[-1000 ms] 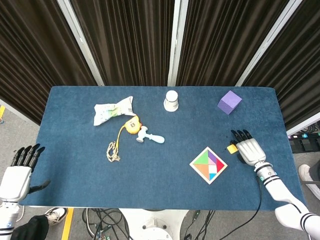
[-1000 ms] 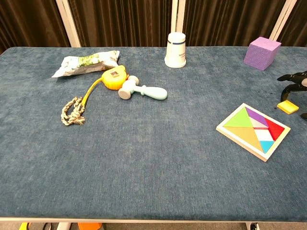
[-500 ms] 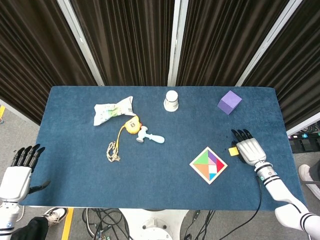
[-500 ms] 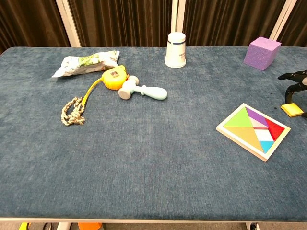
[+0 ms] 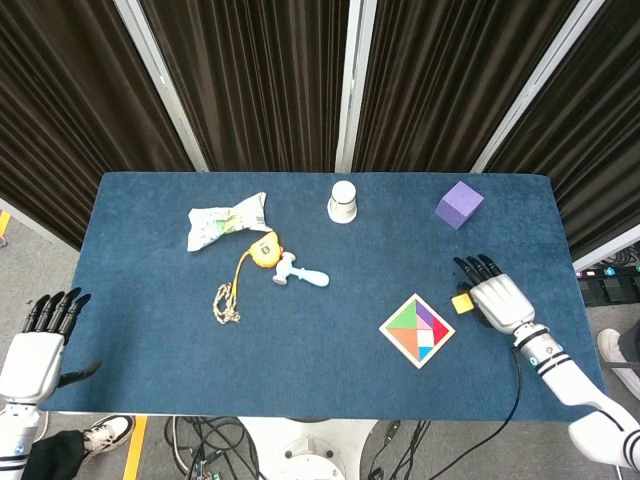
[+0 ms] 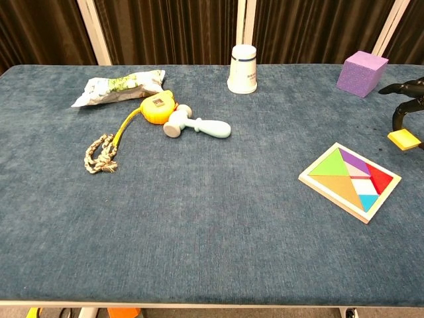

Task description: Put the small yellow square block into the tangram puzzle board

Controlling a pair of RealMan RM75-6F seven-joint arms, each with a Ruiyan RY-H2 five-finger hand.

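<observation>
The small yellow square block [image 5: 461, 303] [image 6: 403, 139] hangs tilted just above the cloth, pinched in the fingertips of my right hand [image 5: 497, 300] [image 6: 406, 105]. It is right of the tangram puzzle board [image 5: 401, 345] [image 6: 329, 193], apart from it. The board lies flat at the front right, filled with several coloured pieces. In the chest view only the dark fingers of the right hand show at the frame's right edge. My left hand [image 5: 40, 345] is off the table's front left corner, fingers spread, holding nothing.
A purple cube [image 5: 459, 204] [image 6: 362, 73] stands behind the right hand. A white cup [image 5: 342, 201] is at the back centre. A snack bag [image 5: 227, 220], yellow tape measure [image 5: 264, 250], toy hammer [image 5: 300, 272] and rope [image 5: 226, 302] lie on the left half.
The right hand closed on the yellow block, lifted it off the cloth and shifted slightly left toward the board. The left hand has not moved.
</observation>
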